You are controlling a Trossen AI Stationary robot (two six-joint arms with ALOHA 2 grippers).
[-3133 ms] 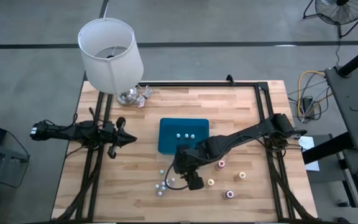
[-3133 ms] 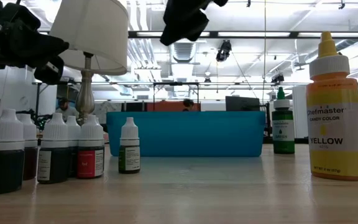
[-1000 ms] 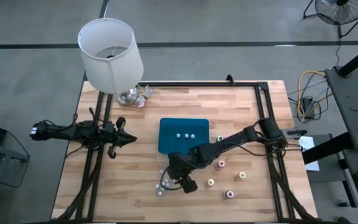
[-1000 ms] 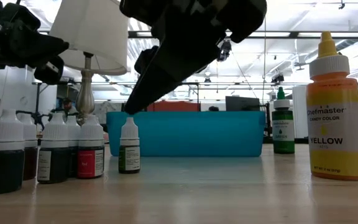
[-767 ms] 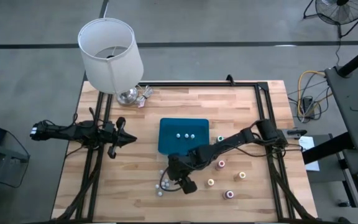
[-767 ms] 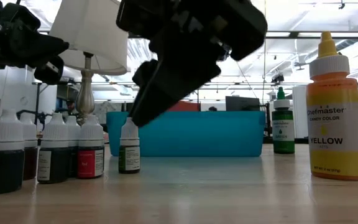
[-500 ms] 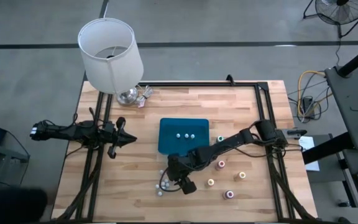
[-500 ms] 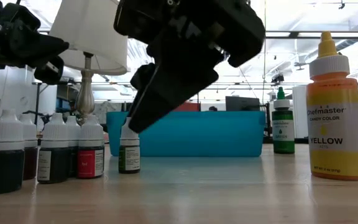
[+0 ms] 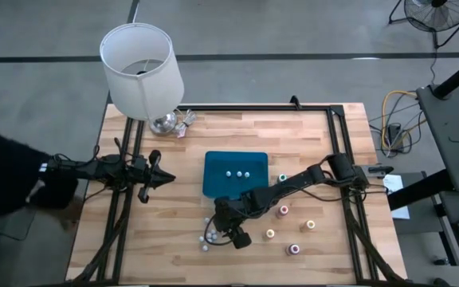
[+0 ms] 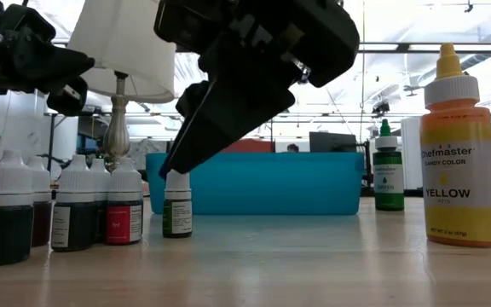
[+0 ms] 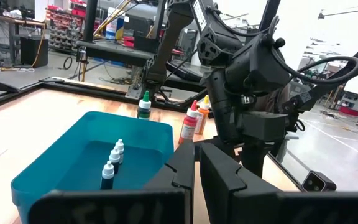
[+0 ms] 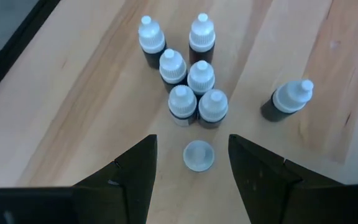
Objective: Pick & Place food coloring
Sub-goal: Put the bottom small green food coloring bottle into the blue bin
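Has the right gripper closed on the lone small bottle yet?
No, the right gripper is open, its fingers either side of the bottle.

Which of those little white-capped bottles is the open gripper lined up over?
The lone bottle standing just apart from the tight cluster of six. It sits squarely between the right gripper's open fingers, seen cap-on from above; the others lie beyond them.

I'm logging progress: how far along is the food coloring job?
Done: three small bottles stand in the blue tray. In hand: the right pincer, open, straddles one white-capped bottle without gripping it. Left: the cluster beside it and the bigger bottles. The left pincer waits shut.
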